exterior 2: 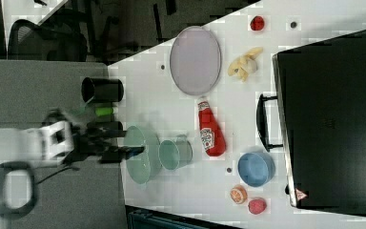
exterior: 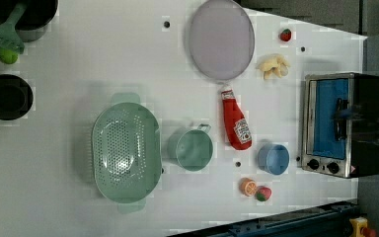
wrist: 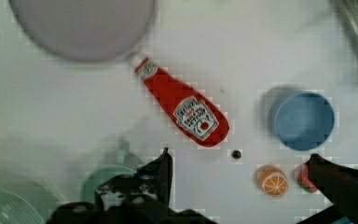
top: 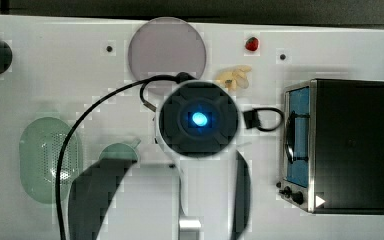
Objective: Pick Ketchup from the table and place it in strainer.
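Note:
The Ketchup (wrist: 182, 109) is a red squeeze bottle with a white label, lying flat on the white table; its cap points at the lilac plate (wrist: 81, 28). It also lies between the plate and the blue bowl in the left view (exterior: 236, 121) and the right view (exterior 2: 210, 131). My gripper (wrist: 240, 158) hangs high above the table and the bottle, open wide with nothing between its fingers. The strainer (exterior: 126, 153), a pale green oval basket with a perforated bottom, stands empty beyond the green cup (exterior: 193, 149) from the bottle. In the top view my arm covers the bottle.
A blue bowl (wrist: 303, 120), an orange slice (wrist: 273, 182) and a strawberry piece sit near the bottle's base. A toaster oven (exterior: 330, 123) stands at the left view's right. Black pots (exterior: 6, 96) are at the left view's far left. A peeled banana (exterior: 274, 66) lies beside the plate.

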